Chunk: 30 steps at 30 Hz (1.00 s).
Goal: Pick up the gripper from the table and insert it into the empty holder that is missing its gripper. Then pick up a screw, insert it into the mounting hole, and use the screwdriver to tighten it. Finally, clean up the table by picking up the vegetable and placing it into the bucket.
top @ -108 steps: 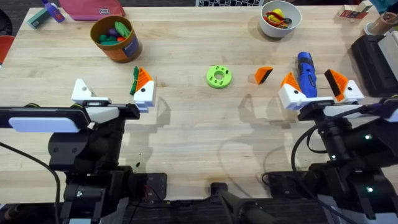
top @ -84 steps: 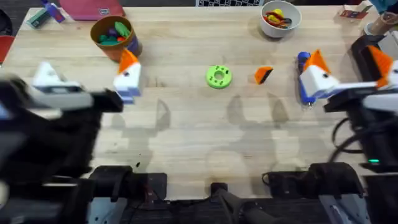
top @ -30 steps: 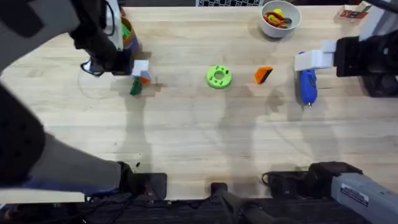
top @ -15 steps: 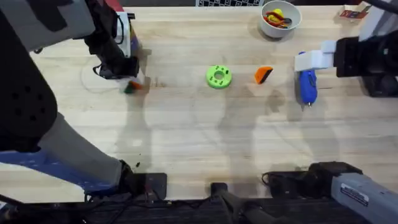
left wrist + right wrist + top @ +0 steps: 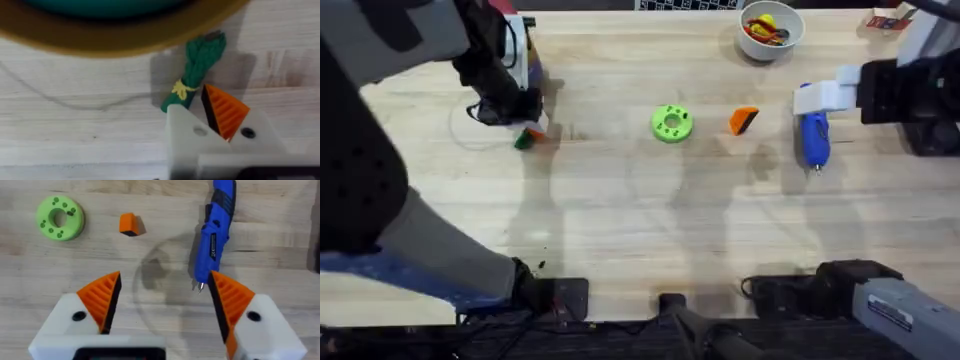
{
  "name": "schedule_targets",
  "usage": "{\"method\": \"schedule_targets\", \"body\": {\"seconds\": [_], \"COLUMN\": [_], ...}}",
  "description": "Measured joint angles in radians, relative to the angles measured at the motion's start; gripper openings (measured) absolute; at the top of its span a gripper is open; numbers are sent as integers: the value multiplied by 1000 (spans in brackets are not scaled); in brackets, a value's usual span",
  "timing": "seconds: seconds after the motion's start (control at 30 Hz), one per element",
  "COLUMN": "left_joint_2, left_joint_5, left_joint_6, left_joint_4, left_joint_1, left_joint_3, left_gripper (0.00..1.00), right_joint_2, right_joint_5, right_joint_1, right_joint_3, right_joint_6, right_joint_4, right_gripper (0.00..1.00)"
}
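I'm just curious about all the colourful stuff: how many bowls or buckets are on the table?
2. A white bowl of colourful bits sits at the far edge, right of centre. A brown bucket stands at the far left, largely hidden under the left arm overhead; more could be hidden there.

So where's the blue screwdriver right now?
The blue screwdriver lies on the wooden table's right side in the overhead view, right of the small orange piece, beside the right gripper.

No lettering, number, brand or sign can be read on anything here. The blue plastic electric screwdriver (image 5: 214, 227) bears a small dark strip on its body, perhaps a label, but its marks are too small to make out. The right arm's label carries print too small to read.
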Motion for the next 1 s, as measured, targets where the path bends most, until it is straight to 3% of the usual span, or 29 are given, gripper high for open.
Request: {"method": "schedule_targets", "body": {"seconds": [0.43, 0.7, 0.9, 1.0], "left_joint_2": [-454, -557, -560, -564], "left_joint_5": [3, 3, 3, 5], "left_joint_6": [0, 0, 0, -4], "left_joint_4": [-57, -59, -60, -58], "left_joint_1": [0, 0, 0, 0], "left_joint_3": [0, 0, 0, 0], "left_gripper": [18, 19, 920, 982], "right_joint_2": [0, 0, 0, 0], "right_joint_5": [0, 0, 0, 0], "right_joint_1": [0, 0, 0, 0], "right_joint_3": [0, 0, 0, 0], "right_joint_6": [0, 0, 0, 0], "right_joint_4": [0, 0, 0, 0], "right_gripper": [994, 994, 994, 994]}}
